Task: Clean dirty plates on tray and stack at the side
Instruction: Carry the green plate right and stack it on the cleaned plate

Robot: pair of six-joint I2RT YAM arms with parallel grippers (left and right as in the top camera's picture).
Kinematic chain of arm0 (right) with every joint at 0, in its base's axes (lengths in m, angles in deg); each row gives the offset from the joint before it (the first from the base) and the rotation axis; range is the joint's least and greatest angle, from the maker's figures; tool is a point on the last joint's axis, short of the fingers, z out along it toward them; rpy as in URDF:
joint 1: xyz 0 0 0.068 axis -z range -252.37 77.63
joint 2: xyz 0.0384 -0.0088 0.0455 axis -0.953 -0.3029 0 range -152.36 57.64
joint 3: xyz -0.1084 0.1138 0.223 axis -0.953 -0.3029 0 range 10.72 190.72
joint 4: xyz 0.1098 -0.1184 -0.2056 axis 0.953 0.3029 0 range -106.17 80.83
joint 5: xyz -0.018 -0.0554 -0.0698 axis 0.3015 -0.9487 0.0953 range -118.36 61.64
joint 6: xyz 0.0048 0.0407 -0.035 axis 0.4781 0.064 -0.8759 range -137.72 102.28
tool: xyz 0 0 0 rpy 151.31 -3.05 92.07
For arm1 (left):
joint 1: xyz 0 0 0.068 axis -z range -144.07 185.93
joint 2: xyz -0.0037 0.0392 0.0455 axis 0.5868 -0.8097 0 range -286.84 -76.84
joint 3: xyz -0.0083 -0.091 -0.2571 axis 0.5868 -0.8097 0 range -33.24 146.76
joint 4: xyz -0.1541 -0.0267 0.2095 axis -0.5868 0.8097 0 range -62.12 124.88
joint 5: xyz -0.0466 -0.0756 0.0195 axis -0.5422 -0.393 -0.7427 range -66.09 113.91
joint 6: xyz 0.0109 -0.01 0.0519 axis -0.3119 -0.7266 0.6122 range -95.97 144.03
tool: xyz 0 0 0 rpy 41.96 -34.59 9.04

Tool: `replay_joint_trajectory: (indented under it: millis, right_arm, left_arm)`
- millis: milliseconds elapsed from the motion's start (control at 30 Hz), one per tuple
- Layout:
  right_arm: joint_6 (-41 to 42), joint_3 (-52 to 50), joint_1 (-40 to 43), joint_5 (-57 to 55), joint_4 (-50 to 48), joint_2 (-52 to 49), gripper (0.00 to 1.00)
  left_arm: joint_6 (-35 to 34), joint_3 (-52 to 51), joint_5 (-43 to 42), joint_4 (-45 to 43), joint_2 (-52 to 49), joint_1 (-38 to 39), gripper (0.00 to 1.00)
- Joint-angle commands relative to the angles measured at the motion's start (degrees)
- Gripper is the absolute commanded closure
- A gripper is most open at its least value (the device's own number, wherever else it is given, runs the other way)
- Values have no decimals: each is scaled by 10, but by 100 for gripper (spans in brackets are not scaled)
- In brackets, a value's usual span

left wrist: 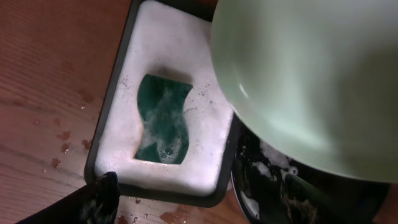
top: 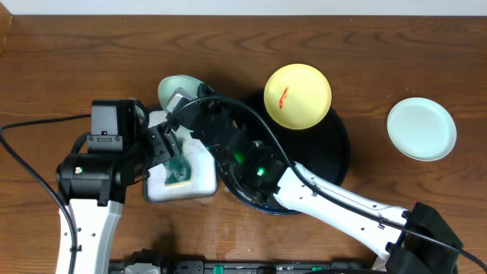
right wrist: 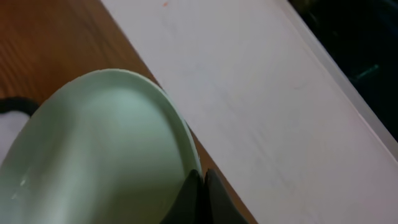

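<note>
The right gripper (right wrist: 200, 193) is clenched on the rim of a mint plate (left wrist: 311, 81) and holds it tilted in the air, above one end of a foam-filled tray (left wrist: 174, 37). A green sponge (left wrist: 163, 121) lies in the foam. The left gripper (top: 161, 152) hangs over the tray's near edge, jaws spread wide and empty. The sponge lies straight ahead of those jaws, its long axis running away from them, with the plate up and to its right. The left arm is nearer the sponge, but carrying the held plate over to the black dish is probably the next move. A red-smeared yellow plate (top: 297, 96) rests on the black dish (top: 338, 152). Another mint plate (top: 421, 129) sits well apart to the right.
</note>
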Motion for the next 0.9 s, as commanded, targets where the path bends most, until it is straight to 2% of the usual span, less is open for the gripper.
replay_joint_trajectory:
  millis: [0,133,267,400,467,600,867]
  right_arm:
    - [44,7,-8,-53,-10,9,99]
    - [189,7,1,-59,57,9,99]
    - [404,7,50,-42,179,12,99]
    - [521,7,125,102,292,37,99]
    - [557,7,176,200,334,59,99]
    - [569,7,277,342,394,109,99]
    - [582,7,490,373,524,185,99]
  left_arm:
    - [1,10,-5,1,-2,-2,17]
    - [1,10,-5,1,-2,-2,17]
    - [1,10,-5,1,-2,-2,17]
    - [1,10,-5,1,-2,-2,17]
    - [1,10,-5,1,-2,-2,17]
    - [1,10,-5,1,-2,-2,17]
    - [1,10,-5,1,-2,-2,16]
